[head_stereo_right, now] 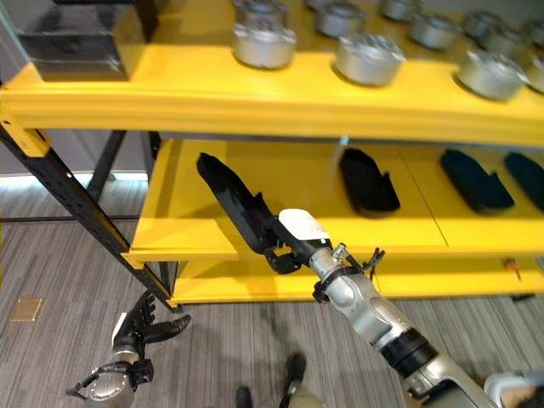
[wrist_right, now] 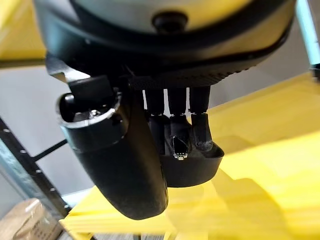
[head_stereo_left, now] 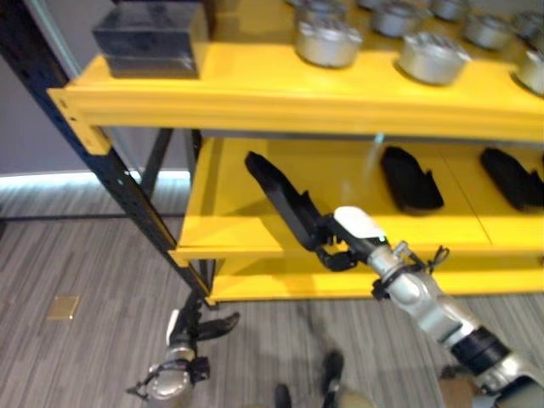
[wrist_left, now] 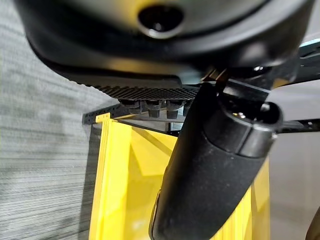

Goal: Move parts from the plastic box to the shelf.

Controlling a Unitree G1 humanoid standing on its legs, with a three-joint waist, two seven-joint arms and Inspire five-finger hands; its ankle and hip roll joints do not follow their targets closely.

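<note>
A long black part (head_stereo_left: 280, 197) is gripped at its near end by the right hand (head_stereo_left: 344, 242), fingers and thumb curled round it. The part is held tilted over the front edge of the yellow shelf's (head_stereo_left: 229, 229) lower level, its far end raised above that level. Three more black parts (head_stereo_left: 410, 179) are seen lying further along the same level. Silver round parts (head_stereo_left: 327, 42) are ranged on the shelf's upper level. The left hand (head_stereo_left: 202, 330) is held low, below the shelf by the floor, fingers relaxed and spread.
</note>
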